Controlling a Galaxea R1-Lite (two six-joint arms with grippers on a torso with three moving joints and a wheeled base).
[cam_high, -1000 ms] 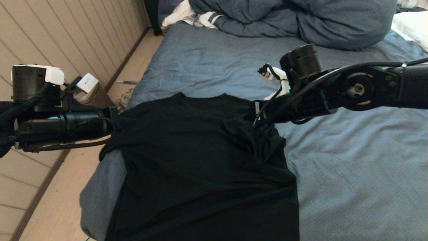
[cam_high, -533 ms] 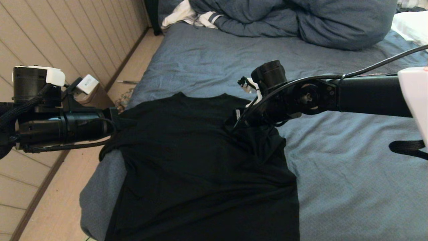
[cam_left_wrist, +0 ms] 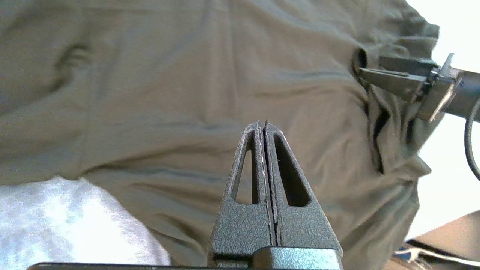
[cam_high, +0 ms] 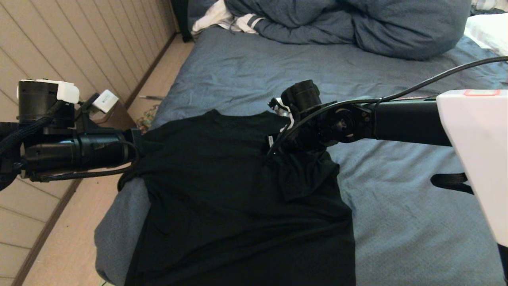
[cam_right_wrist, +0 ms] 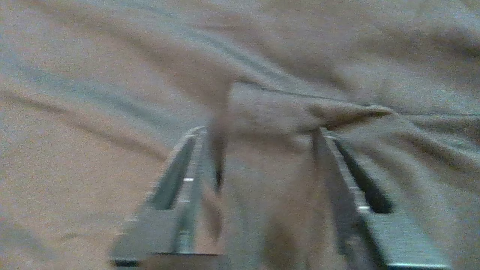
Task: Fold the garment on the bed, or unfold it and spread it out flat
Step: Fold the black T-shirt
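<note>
The garment lies plain black side up on the near left part of the bed, collar away from me; no print shows. Its right sleeve is folded in over the body. My right gripper reaches in from the right, low over the upper chest. In the right wrist view its gripper is open, with the garment bunched between the fingers and a fold over their tips. My left gripper sits at the left shoulder; it is shut, nothing seen between the fingers.
A bulky blue duvet and white striped clothing lie at the bed's far end, with a white pillow at far right. The bed's left edge runs just beside the shirt, with floor and panelled wall beyond.
My right arm has swept left, taking its gripper from the shirt's right shoulder edge in over the chest. The left arm has barely moved.
</note>
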